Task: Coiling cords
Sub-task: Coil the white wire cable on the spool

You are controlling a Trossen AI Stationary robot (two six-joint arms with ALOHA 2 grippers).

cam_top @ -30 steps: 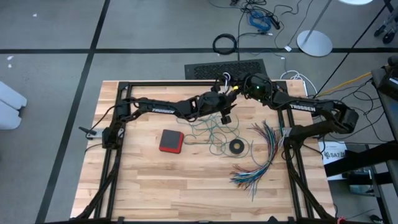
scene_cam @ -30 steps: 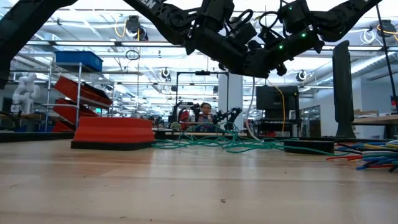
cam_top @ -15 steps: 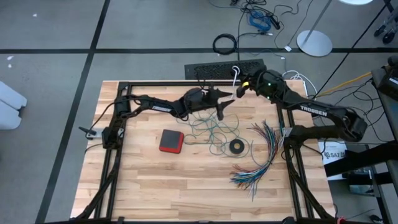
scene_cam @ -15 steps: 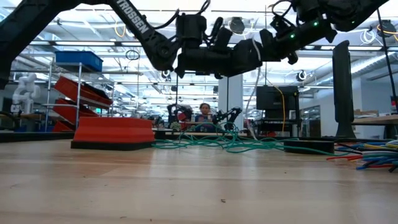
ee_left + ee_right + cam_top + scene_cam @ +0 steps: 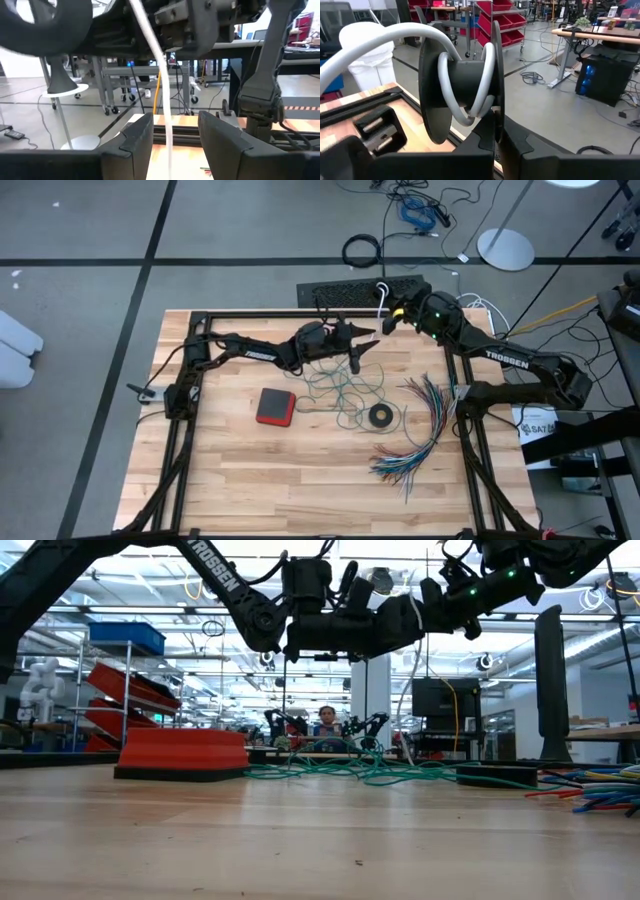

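The white cord is wound on a small black spool, and my right gripper is shut on that spool above the table's far edge. From the spool the cord hangs down to the table. My left gripper is level and open just left of the spool. The white cord passes between its fingers, and I see no touch. The teal-green cord lies in a loose tangle on the wood. My right gripper pinches the rim of one spool flange between its two fingers. The fingers come in about level from the table's right side. The spool is lifted clear of the table with its axis level, and the cord hangs slack below it.
A red box lies left of the tangle. A black tape ring and a fan of multicoloured wires lie to its right. A person sits far behind the table.
My left gripper has tipped up from a downward slant to level, its fingers rising only a little. My right gripper has risen and drawn back toward the table's far right with the spool, staying shut on it.
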